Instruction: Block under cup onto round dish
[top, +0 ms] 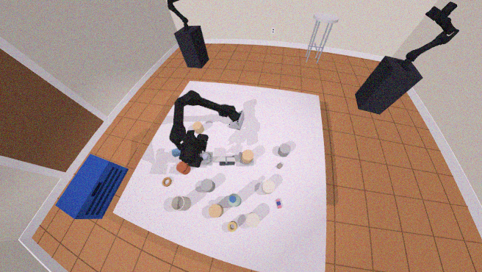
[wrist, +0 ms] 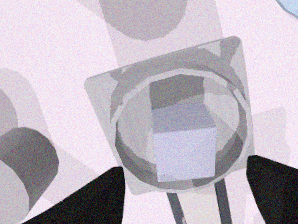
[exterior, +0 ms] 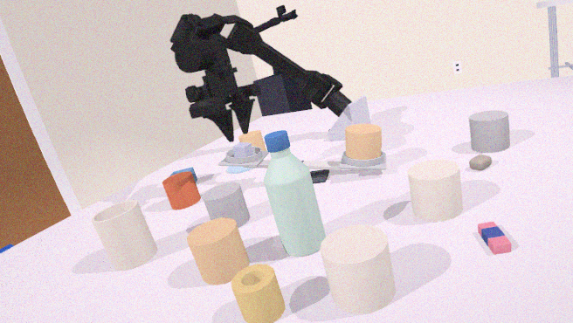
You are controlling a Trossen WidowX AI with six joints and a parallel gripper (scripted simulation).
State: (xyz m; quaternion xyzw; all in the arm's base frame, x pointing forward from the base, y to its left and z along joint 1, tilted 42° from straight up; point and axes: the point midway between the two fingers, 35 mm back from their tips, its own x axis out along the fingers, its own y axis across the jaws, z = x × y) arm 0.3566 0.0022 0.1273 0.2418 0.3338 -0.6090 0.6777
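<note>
A lavender block sits uncovered in the left holder of the balance. One tan cup stands on the right end. The other tan cup stands on the table behind the left end. The light blue round dish shows partly, with no cup above it; the arm hides it in the top view. My gripper is open and empty, pointing down above the block, with its fingers apart at either side in the wrist view.
A red-orange cylinder and a blue block stand near the balance's left end. A grey cylinder and a tall green bottle stand in front. Several other cylinders stand around.
</note>
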